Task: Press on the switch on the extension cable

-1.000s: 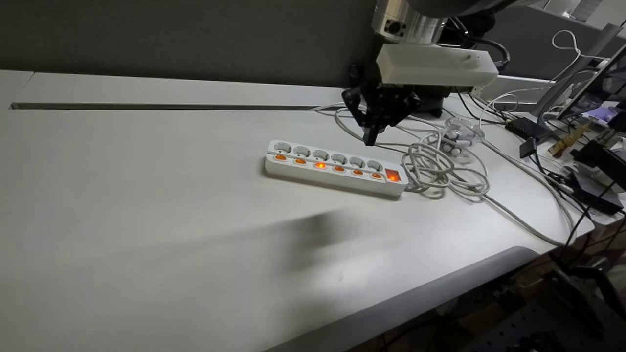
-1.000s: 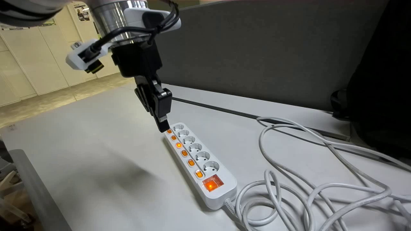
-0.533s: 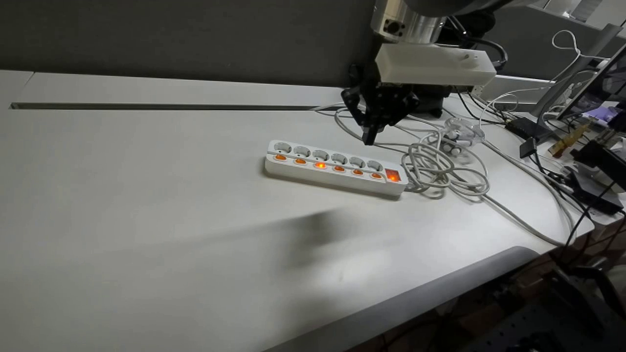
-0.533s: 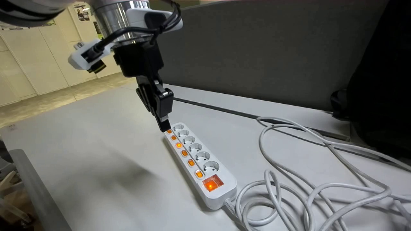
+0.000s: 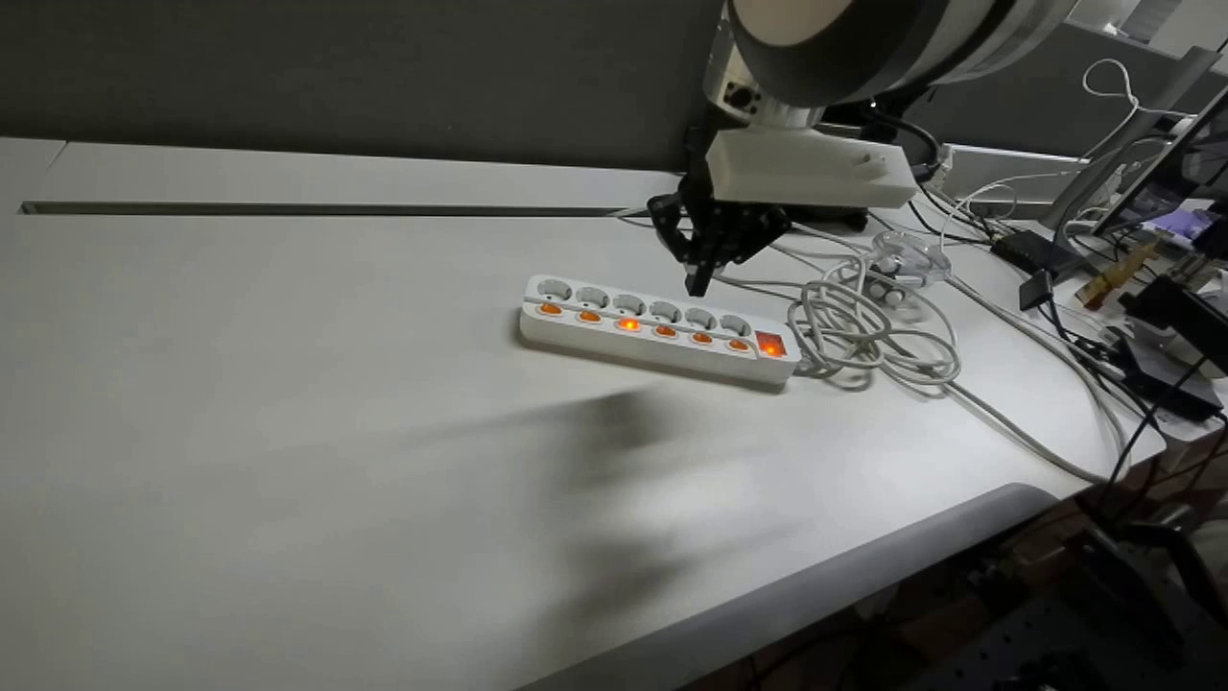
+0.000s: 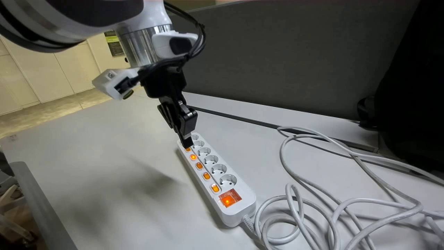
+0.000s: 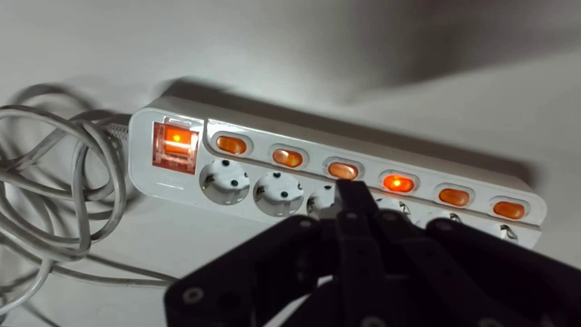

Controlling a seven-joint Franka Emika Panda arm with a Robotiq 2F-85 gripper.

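Gripper (image 7: pixel 357 196) sits lower than half a second ago and has shifted along the extension cable (image 5: pixel 657 348), arm (image 6: pixel 97 17) down with it; extension cable unmoved, below the tips. Fingers pressed together, empty, pointing down. Tips not touching it: a sliver of table (image 5: pixel 288 403) shows between them in an exterior view. How high, can't tell. Wrist view: third orange button (image 7: pixel 343 171) from the red switch (image 7: pixel 175 146) just ahead of the tips, lit orange button (image 7: pixel 398 183) just right of them, red switch glowing well left, cord (image 7: pixel 120 181) coiled farther left and cut by the border. Gripper covers parts of several sockets (image 7: pixel 278 193) and some of the lower edge there; its own body is dark, soft, cropped at bottom. Tips block the farthest button in an exterior view, plus part of the second-farthest button (image 6: pixel 188 150). Arm runs off the top in both exterior views.
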